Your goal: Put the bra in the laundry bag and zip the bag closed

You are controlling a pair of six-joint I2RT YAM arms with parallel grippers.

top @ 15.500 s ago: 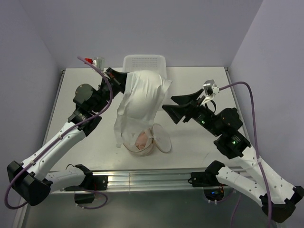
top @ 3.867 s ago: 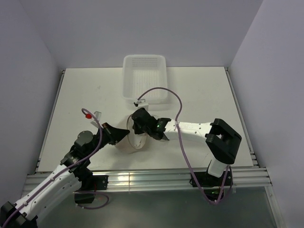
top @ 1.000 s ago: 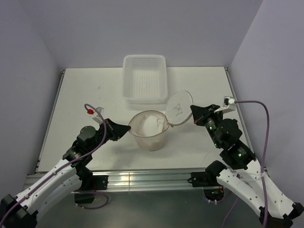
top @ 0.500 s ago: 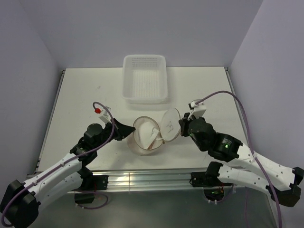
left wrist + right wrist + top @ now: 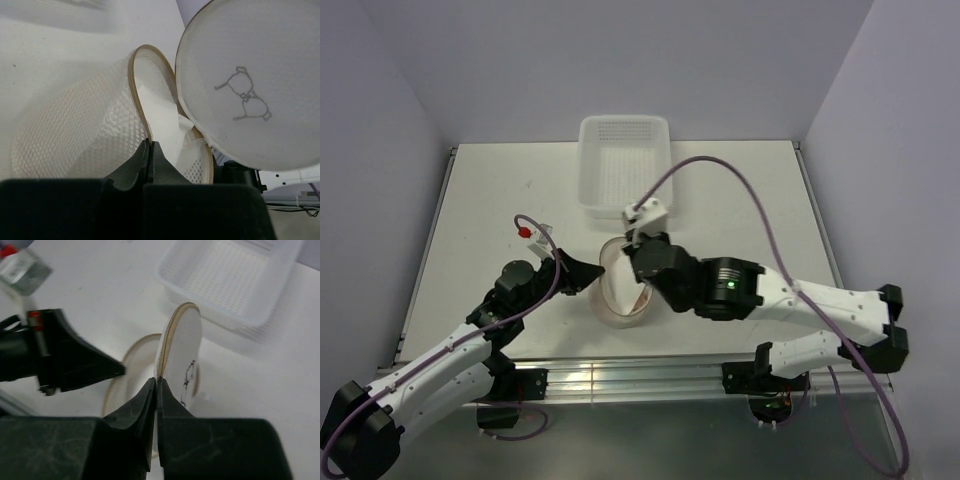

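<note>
Zip teeth and pulls are too small for me to make out in any view. From above, my right arm lies across part of the laundry bag (image 5: 617, 300), so I see only part of its mouth there. Most of the bra (image 5: 161, 117) is hidden too: my left wrist camera catches only a folded white patch of it inside the bag, just past the rim, and no printed mark shows. The black fingers (image 5: 131, 172) of my left hand (image 5: 150, 145) fill the bottom of that view.

Farther back on the table (image 5: 490, 190) stands a white perforated basket (image 5: 625, 165), apart from the bag. In my right wrist view it sits behind the lid (image 5: 182, 347).

My left hand is pinched shut on the bag's tan wire rim at its near edge. My right hand (image 5: 156, 382) is clamped on the edge of the round flap lid, holding it on edge beside the mouth, not down on the rim. The bag sits tilted near the table's front, between my two hands. Its sheer wall shows a honeycomb mesh, and the pale lid carries a small dark line drawing
</note>
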